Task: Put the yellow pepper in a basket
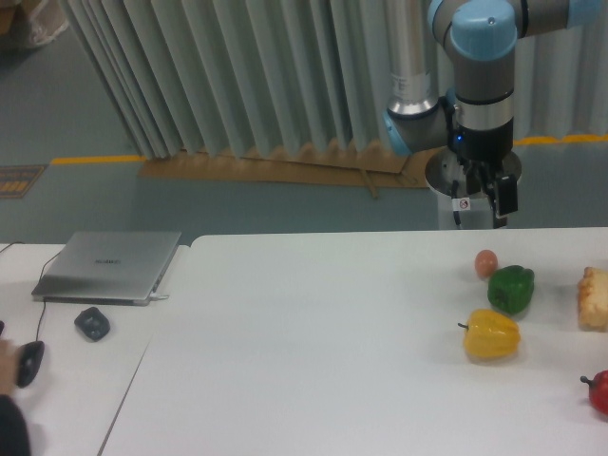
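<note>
yellow pepper on table, near green pepper.

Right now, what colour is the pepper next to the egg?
Green; the pepper sits right of the egg, clear in the fixed camera view.

I see open tabletop left of the yellow pepper; green pepper crowds just behind, red pepper off right.

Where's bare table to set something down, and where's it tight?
Free: the wide white stretch between the laptop on the left and the yellow pepper, also the front edge below it. Crowded: the right end, where egg, green pepper, bread and red pepper cluster.
</note>
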### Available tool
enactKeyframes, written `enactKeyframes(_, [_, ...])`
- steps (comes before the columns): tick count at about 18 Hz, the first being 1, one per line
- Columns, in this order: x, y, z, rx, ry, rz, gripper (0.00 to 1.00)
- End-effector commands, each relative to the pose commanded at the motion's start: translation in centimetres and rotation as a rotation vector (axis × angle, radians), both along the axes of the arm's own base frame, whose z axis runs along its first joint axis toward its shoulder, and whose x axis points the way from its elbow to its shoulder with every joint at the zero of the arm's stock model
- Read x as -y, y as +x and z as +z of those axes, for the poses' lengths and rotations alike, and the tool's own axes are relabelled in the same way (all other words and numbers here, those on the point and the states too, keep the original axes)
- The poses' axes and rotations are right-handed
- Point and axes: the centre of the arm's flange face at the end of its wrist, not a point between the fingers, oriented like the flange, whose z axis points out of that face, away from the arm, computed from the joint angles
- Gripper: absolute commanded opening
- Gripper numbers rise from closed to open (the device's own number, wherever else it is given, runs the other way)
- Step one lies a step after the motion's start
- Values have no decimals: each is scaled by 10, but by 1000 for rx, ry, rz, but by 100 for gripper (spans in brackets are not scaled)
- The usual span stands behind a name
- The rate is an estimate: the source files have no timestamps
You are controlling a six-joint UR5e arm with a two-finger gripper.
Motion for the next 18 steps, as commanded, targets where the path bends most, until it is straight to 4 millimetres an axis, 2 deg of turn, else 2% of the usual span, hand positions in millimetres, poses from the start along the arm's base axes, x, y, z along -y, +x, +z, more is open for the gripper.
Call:
enactKeyframes(7, [-3, -7, -9, -20, 63, 0, 100])
enactKeyframes(12, [-9, -13, -23, -50, -4, -20, 100])
enactKeyframes(13, [-12, -16, -26, -52, -15, -23, 100])
enactKeyframes(16, [-32, -3, -44, -41, -57, -67, 100])
enactKeyframes(18, [-40, -3, -57, -23, -74, -74, 100])
